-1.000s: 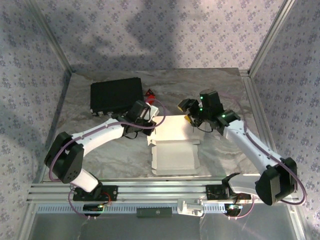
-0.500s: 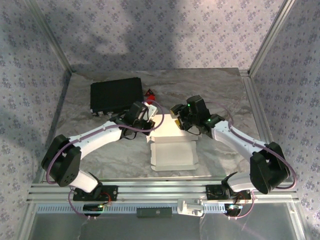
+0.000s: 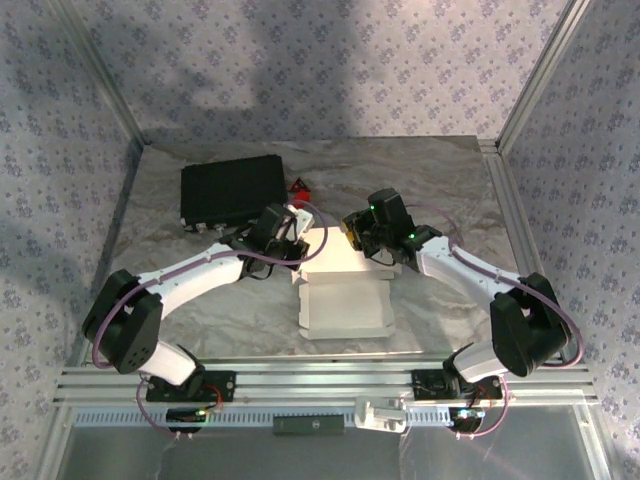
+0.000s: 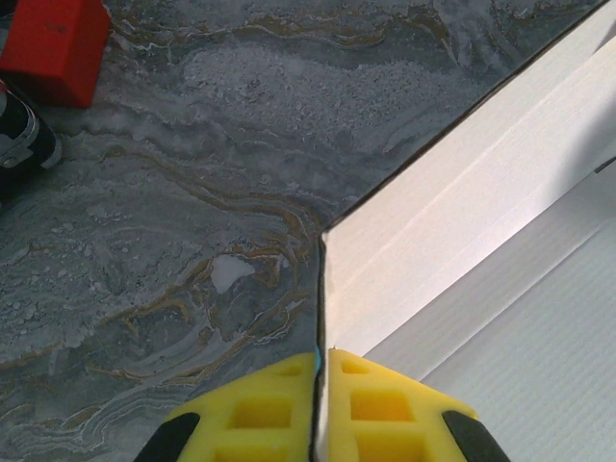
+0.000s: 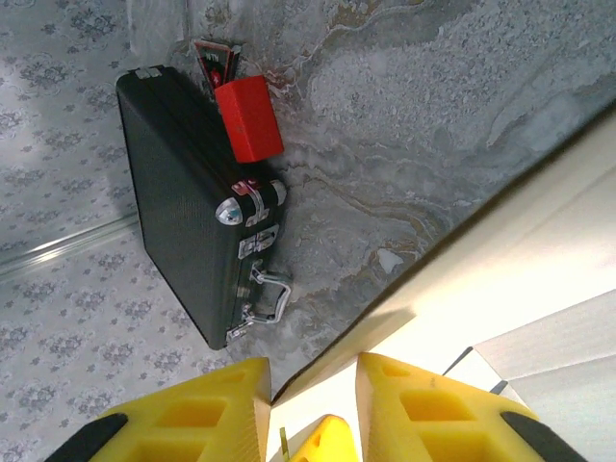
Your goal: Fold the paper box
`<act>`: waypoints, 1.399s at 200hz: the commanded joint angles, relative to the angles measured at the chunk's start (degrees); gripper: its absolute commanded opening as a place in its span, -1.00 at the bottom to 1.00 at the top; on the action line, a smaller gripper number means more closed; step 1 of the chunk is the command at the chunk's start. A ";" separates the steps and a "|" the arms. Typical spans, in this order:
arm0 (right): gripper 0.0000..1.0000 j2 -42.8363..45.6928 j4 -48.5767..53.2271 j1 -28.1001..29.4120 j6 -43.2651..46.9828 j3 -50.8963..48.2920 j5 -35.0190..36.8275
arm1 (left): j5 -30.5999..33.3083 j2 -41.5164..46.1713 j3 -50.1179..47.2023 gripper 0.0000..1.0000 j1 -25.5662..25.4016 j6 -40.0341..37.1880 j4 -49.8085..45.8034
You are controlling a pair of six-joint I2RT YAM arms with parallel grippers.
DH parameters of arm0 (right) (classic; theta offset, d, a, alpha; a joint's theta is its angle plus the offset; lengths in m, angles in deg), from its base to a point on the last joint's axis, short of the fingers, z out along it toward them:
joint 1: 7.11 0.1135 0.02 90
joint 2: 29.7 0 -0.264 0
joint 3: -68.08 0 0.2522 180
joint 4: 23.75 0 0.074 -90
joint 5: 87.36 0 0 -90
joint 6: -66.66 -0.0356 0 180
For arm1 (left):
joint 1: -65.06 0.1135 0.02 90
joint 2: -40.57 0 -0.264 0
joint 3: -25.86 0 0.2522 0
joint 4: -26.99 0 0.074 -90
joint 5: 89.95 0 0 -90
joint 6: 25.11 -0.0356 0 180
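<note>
Left gripper [image 4: 320,373]: you have it clamped; the two yellow fingers [image 4: 385,404] are pressed together on a thin upright wall of the paper box [image 4: 462,221], and the card's edge runs straight between them.
Left grip spot: from above, this is the far-left corner of the box, where the wall ends.
Right gripper [image 5: 313,373]: your yellow fingers [image 5: 404,395] stand apart here. A cream-white flap of the card lies in the gap between them. You cannot tell from the wrist view whether either pad touches it.
Right grip spot: from above, this gripper is near the middle of the box's far edge.
Paper box, place: it sits near the middle of the table [image 3: 450,190], between your two arms, with the white inner side up.
Paper box, shape: the near part is a shallow open tray with low walls. On the far side a white panel runs between the two grippers.
Red block [image 5: 248,120]: it lies on the table beyond the box, just beside the edge of the black case [image 5: 183,241].
Black case, place: it lies flat at the far left of the table, close to the box. Metal latches and a handle show along one side.
Table surface: it is grey with a marble pattern.
Surround: patterned walls [image 3: 330,60] stand behind and at both sides.
</note>
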 commanded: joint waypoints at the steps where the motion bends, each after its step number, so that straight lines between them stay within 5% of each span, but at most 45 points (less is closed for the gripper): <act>1: -0.38 -1.01 4.26 0.50 -2.35 1.30 1.80 | 2.39 1.97 -0.95 -1.00 -0.28 0.93 1.20; 66: -0.05 5.42 11.17 8.75 -17.50 1.57 23.14 | 6.48 3.74 -1.55 -1.00 -1.48 5.93 2.02; 119: 0.21 5.15 18.01 12.20 -24.28 8.56 31.31 | 9.05 2.41 -1.42 -1.00 -2.70 8.38 2.00; 280: -0.14 -8.33 14.62 7.55 -21.76 15.88 15.97 | 9.95 3.26 -2.42 -1.00 -3.74 8.48 1.99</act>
